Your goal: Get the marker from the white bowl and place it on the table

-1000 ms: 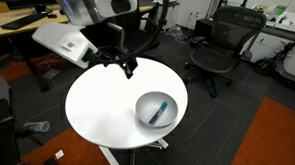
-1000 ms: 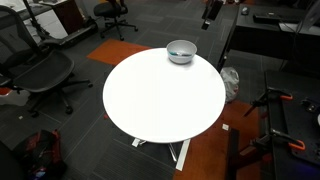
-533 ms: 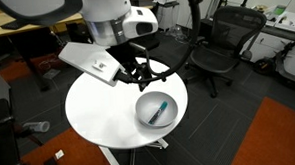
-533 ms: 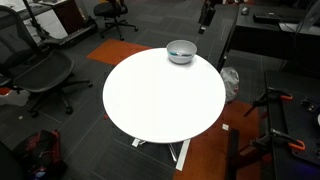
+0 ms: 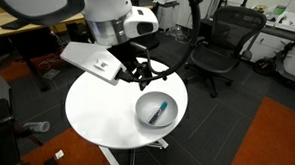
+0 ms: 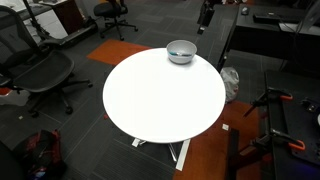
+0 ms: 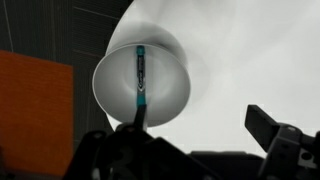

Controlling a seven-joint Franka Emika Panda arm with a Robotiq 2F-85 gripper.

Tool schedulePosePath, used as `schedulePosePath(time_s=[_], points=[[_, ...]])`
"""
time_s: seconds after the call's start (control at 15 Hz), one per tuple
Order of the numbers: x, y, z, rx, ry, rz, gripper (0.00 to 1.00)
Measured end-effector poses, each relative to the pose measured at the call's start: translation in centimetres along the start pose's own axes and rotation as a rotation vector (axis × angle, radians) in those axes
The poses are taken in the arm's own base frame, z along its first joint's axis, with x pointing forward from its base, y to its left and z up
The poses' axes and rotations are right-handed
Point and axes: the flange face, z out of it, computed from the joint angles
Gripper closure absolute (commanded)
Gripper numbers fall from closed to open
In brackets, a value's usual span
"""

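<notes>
The white bowl (image 5: pixel 152 109) sits near the edge of the round white table (image 5: pixel 104 109). In it lies the teal-blue marker (image 5: pixel 161 112), leaning against the wall. My gripper (image 5: pixel 142 79) hangs open and empty well above the table, beside the bowl's far rim. In the wrist view the bowl (image 7: pixel 165 95) is ahead to the left with the marker (image 7: pixel 141 75) lying lengthwise in it; my gripper (image 7: pixel 195 140) has its jaws wide apart, short of the bowl. In the exterior view from across the table, the bowl (image 6: pixel 181 50) is at the table's (image 6: pixel 160 100) far edge.
Black office chairs (image 5: pixel 218 44) (image 6: pixel 40 70) stand around the table. Wooden desks (image 5: pixel 25 23) are behind the arm. Orange carpet (image 5: pixel 280 137) lies beside the pedestal. A white box-like part of the arm (image 5: pixel 92 61) overhangs the table.
Over the first half second the arm shifted slightly over the table and brought the gripper a little lower. Since then nothing has visibly moved.
</notes>
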Motion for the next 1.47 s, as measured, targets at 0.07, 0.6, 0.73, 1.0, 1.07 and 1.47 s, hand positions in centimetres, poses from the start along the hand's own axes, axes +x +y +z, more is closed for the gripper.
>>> schedulePosePath(time_s=[0.07, 0.6, 0.73, 1.0, 1.07, 1.47], points=[[0.1, 0.0, 0.3, 0.003, -0.003, -0.001, 0.00], [1.4, 2.2, 3.0, -0.018, -0.037, -0.022, 0.00], [2.0, 2.5, 3.8, -0.025, -0.048, -0.043, 0.00], [3.2, 2.3, 5.4, -0.029, -0.069, -0.090, 0.00], [3.4, 2.3, 5.9, -0.028, -0.074, -0.098, 0.00], [3.9, 2.6, 9.6, -0.018, -0.113, -0.126, 0.00]])
